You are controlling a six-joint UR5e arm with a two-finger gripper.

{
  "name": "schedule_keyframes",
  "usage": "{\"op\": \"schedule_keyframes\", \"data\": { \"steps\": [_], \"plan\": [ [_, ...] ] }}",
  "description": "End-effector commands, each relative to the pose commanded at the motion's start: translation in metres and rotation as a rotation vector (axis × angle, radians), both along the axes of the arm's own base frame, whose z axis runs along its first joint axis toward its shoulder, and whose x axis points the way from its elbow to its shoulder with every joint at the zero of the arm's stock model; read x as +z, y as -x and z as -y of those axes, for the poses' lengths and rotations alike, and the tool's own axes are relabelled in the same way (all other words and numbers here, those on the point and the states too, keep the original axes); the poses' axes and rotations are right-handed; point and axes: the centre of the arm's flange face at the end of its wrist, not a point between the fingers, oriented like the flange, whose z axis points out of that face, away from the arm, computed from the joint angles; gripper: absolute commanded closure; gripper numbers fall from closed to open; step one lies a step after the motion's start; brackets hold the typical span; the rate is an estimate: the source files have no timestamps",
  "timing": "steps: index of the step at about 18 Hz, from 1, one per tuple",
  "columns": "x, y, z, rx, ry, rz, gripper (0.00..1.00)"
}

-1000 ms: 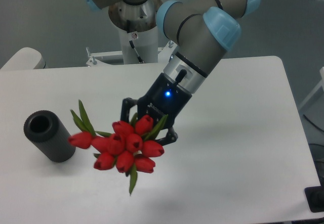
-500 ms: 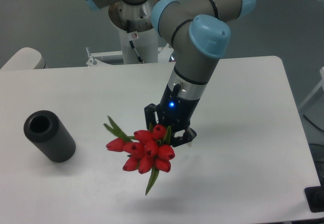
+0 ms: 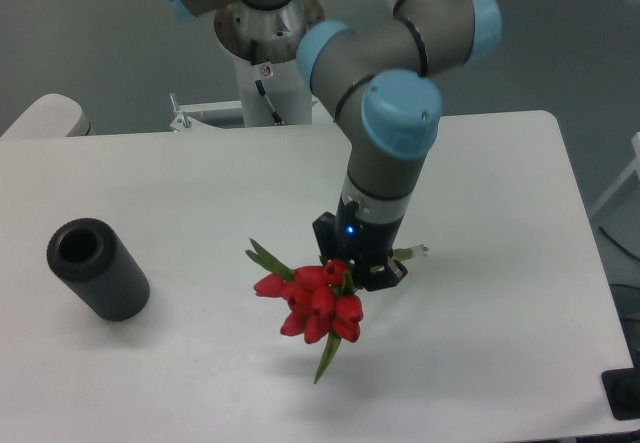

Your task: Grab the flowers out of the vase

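A: Where is the pincer (image 3: 362, 271) and what has it got?

B: It hangs over the middle of the white desk (image 3: 500, 223), pointing down, with a blue light lit on its body. Its fingers are clamped on the flowers (image 3: 315, 298), gripping them where the stems gather behind the heads. A stem end pokes out on the far side of the fingers, toward the right.

A: How do the flowers sit?

B: The red buds bunch together at the lower left of the pincer, facing the camera. Narrow green leaves stick out to the upper left, and one leaf droops below the buds. I cannot tell for sure whether the lowest leaf touches the desk; a faint shadow lies under the bunch.

A: And the vase (image 3: 95, 268)?

B: It is well apart, near the left edge of the desk, a dark cylinder with its round mouth open. Nothing sits in it.

A: Anything in the way between them?

B: Only bare desk surface. Behind, the arm's base (image 3: 262, 53) rises at the far edge of the desk.
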Motion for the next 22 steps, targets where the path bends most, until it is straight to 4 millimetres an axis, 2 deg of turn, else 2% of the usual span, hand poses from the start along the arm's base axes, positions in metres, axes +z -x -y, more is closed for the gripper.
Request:
{"op": "schedule_keyframes", "data": {
  "steps": [3,9,22],
  "plan": [
    [-0.004,0.012,-0.003,-0.027,0.038,-0.023,0.83],
    [-0.012,0.019,-0.001,-0.062,0.1,-0.052,0.81],
    [-0.02,0.023,-0.001,-0.101,0.123,-0.056,0.82]
  ]
}}
